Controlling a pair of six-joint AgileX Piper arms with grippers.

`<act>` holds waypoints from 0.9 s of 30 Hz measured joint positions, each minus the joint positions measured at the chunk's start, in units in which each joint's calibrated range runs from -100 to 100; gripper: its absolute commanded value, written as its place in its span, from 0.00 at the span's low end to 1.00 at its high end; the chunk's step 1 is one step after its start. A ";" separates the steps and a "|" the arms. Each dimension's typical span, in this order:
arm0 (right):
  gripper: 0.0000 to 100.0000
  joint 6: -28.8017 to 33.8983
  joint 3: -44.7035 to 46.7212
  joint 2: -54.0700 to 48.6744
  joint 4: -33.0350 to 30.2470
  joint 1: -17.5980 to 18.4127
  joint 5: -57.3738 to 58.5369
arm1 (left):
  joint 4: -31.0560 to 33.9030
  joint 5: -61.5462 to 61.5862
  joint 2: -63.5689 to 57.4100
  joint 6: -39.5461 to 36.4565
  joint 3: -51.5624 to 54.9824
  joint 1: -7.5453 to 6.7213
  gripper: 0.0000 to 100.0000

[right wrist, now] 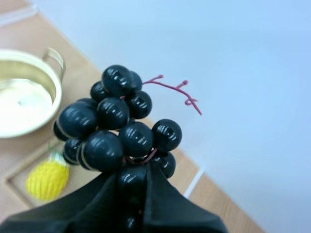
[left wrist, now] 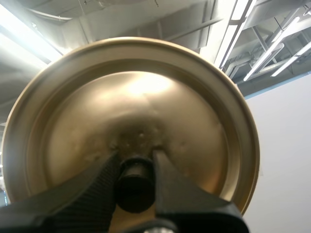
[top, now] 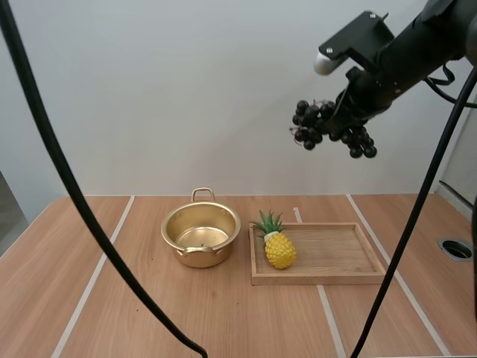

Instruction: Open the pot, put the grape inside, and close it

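Now the right end effector (top: 341, 112) is closed on the bunch of grapes (top: 328, 127), its two fingers pinching berries at the middle of the bunch. It holds the bunch high in the air, well above the desk (top: 186, 321). The left end effector (left wrist: 135, 170) is clamped on the black knob (left wrist: 134, 189) of the golden lid (left wrist: 136, 97), one finger on either side of it. On the desk the pot (top: 200, 259) stands open, just beside a wooden tray (top: 317, 278). A toy pineapple (top: 279, 250) sits in the tray's end nearest the pot.
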 measured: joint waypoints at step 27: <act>0.00 18.95 -4.49 8.75 -6.62 26.90 0.63 | 0.03 -0.36 -1.59 0.00 -0.03 0.00 0.00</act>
